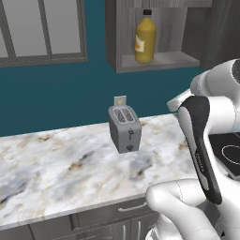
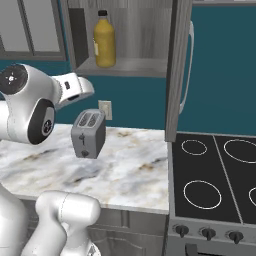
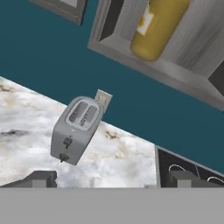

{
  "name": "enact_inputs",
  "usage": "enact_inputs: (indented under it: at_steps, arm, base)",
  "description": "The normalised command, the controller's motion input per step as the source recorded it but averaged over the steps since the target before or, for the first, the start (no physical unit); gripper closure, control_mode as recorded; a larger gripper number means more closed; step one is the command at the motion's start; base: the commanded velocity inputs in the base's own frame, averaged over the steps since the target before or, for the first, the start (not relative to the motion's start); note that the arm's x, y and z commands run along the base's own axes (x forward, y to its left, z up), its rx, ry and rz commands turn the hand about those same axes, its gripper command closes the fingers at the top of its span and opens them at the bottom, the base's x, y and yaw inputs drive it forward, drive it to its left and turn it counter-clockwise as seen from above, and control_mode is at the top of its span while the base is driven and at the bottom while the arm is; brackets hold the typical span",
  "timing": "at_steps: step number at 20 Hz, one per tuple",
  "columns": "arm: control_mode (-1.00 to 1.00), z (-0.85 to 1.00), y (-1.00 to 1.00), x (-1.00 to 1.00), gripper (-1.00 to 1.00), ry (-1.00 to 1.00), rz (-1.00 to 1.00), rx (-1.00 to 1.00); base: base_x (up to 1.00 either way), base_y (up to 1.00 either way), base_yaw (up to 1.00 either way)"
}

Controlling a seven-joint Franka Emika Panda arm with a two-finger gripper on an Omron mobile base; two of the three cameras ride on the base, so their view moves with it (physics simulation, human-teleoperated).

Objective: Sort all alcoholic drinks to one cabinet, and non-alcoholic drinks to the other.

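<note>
Open wall cabinet holding one yellow drink bottle above a marble tabletop.

A tall yellow plastic bottle with a black cap stands upright on the grey wooden shelf of the open upper cabinet; its white-and-orange label faces left, and the print on it is too small to read. Below, a grey two-slot metal toaster rests on the white-and-grey marble tabletop, in front of a beige wall outlet on the teal wall. A black glass cooktop with white ring markings adjoins the tabletop on the right. The end effector has its fingers spread fully apart, holding nothing, pointed toward the toaster and well apart from the bottle.
</note>
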Motion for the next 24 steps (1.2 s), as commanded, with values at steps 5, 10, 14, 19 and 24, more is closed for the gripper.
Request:
enact_inputs:
  at_steps: [5, 10, 14, 19, 24]
  arm:
    - [-1.00, -0.28, 0.00, -0.09, -1.00, 0.05, -0.01, -0.02]
    - [1.00, -0.16, 0.00, -0.19, -1.00, 0.06, 0.00, 0.00]
    - [1.00, 0.00, 0.00, 0.00, -1.00, 0.00, 0.00, 0.00]
    - [1.00, 0.00, 0.00, 0.00, -1.00, 0.00, 0.00, 0.00]
    - [1.00, 0.00, 0.00, 0.00, -1.00, 0.00, 0.00, 0.00]
  base:
    - [0.00, 0.00, 0.00]
    - [-0.20, 0.00, 0.00]
    - [-1.00, 0.00, -0.02]
    - [-1.00, -0.04, -0.22]
    - [-0.74, -0.24, -0.64]
